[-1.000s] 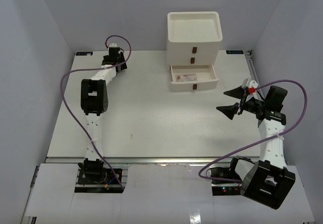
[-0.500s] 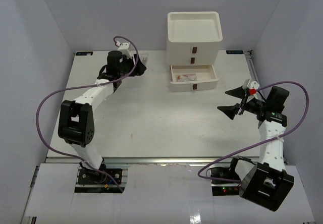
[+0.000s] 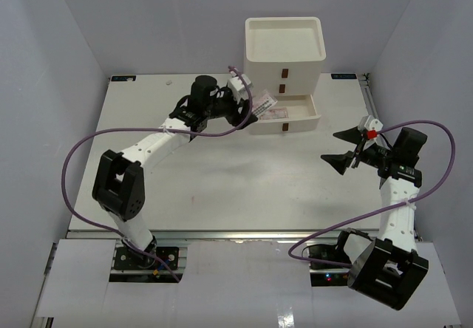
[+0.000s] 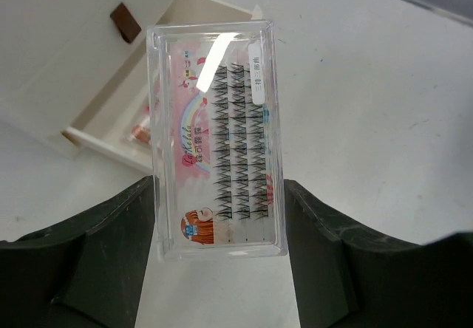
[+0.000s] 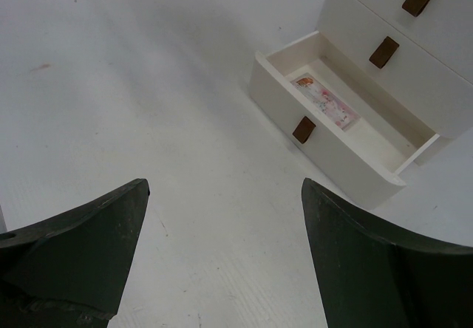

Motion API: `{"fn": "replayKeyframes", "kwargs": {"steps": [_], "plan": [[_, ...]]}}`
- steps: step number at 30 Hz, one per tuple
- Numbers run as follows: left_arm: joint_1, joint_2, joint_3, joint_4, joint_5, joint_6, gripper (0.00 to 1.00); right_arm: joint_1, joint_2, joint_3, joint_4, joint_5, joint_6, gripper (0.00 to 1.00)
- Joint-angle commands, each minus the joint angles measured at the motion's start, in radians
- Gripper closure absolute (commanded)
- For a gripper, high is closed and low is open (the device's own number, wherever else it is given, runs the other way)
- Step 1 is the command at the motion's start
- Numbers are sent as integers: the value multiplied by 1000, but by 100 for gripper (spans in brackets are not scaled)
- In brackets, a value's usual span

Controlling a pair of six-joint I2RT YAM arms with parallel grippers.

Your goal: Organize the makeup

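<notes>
Held item: a flat clear packet [image 4: 218, 139] with a pink card and rows of dark lashes, off the desk and carried in the air.
Grip: the left end effector [image 4: 218, 195] is clamped on the packet's two long edges near one end. Most of its length sticks out ahead of the fingers [image 4: 111, 239], and the printed face is towards the wrist camera.
Reason for grip, judged: holding by the edges keeps the thin case flat, and the free end can lead into a shallow space.
Position: in the top view the packet sits at the left front corner of the open bottom drawer [image 5: 340, 162]. It is held well above the drawer.
Drawer contents: a second packet [image 5: 325, 100] of the same pink kind lies flat on the drawer floor, towards the left, with bare floor beside it.
Reason for drawer, judged: like goes with like, so the held packet looks bound for that bare floor.
Box: the white box [image 3: 295, 71] stands at the back of the desk [image 3: 222, 180]. Its two upper drawers are closed and only the lowest is pulled out.
Right end effector [image 5: 222, 188]: fingers spread wide and holding nothing, raised over the right side of the desk, well apart from the drawer and facing it.
Reason for standoff, judged: it keeps the approach to the drawer free.
Risk, judged: the packet could catch the drawer's front wall if lowered short.
</notes>
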Motion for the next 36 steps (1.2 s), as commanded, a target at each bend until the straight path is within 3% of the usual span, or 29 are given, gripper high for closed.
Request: {"fn": "replayKeyframes", "kwargs": {"steps": [1,9,13,15,20,22,29,36], "plan": [[-55,136,167,-39,-24,253,96,-17,-10,-7,42,-8,1,10],[-106,391,440,-79,-98,435,91,-32,-4,-13,58,-3,15,10],[-121,476,522,-74,-164,481,83,-39,-4,-13,61,-11,19,10],[-125,524,552,-68,-194,488,69,-44,-5,-15,62,-16,19,10],[-131,575,609,-60,-265,474,13,-54,-4,-18,63,-26,22,10],[-134,575,611,-56,-288,470,7,-55,-5,-20,64,-26,22,10],[-141,546,594,-62,-340,455,2,-55,-21,-35,69,-22,9,10],[-139,346,449,-67,-245,232,2,-54,-47,-73,21,-79,-142,10]]}}
